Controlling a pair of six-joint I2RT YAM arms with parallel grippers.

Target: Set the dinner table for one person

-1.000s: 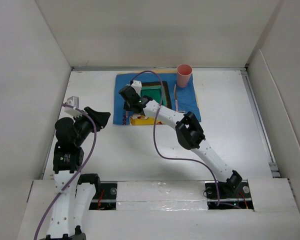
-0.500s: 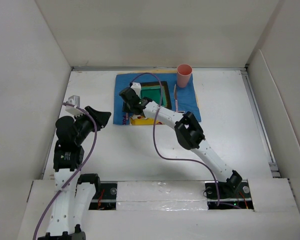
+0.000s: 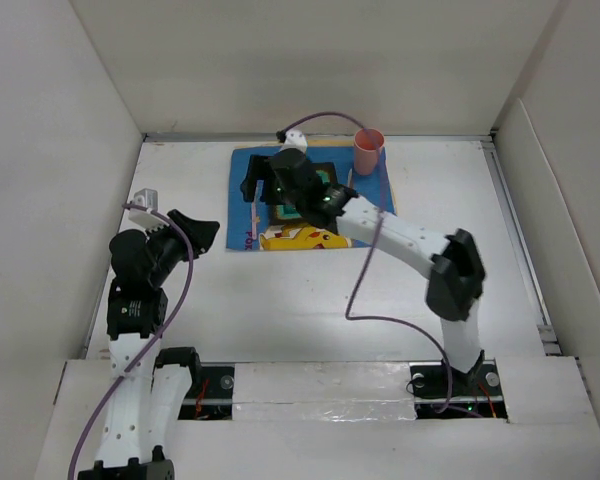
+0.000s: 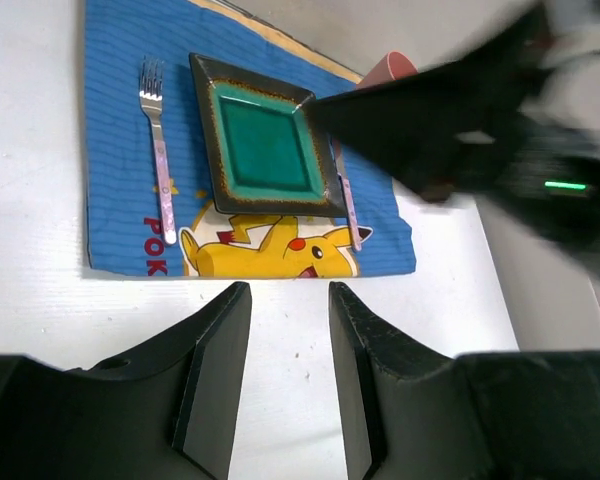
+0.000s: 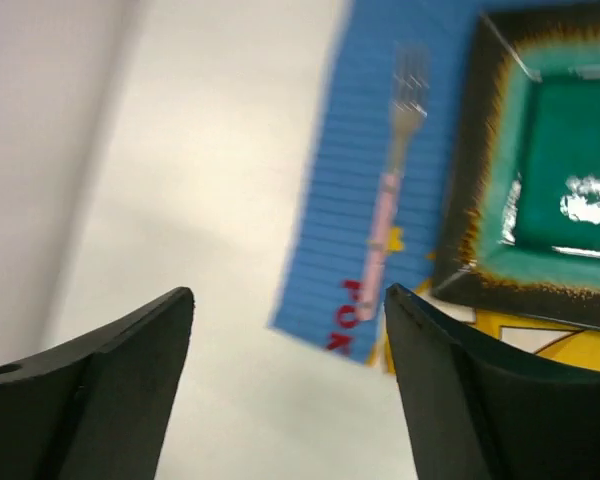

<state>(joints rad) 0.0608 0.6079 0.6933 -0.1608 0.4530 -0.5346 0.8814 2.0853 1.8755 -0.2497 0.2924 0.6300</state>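
Note:
On the white dinner table (image 3: 310,290) lies a blue cartoon mat (image 3: 280,238). A square green plate (image 4: 265,135) sits on it, with a pink-handled fork (image 4: 160,150) on its left and a pink-handled knife (image 4: 347,205) on its right. A pink cup (image 3: 368,150) stands at the mat's far right corner. My right gripper (image 3: 255,188) hovers open above the fork (image 5: 392,210), holding nothing. At the table's left my left gripper (image 3: 202,235) points toward the mat; its jaws are apart and empty.
White walls close the table in on the left, far and right sides. The right arm stretches over the plate and hides part of it from above. A purple cable loops from that arm over the table's middle (image 3: 365,300).
The right gripper has opened, leaving the fork on the mat left of the plate, and has risen. Its elbow has swung to the right. The left arm has barely moved.

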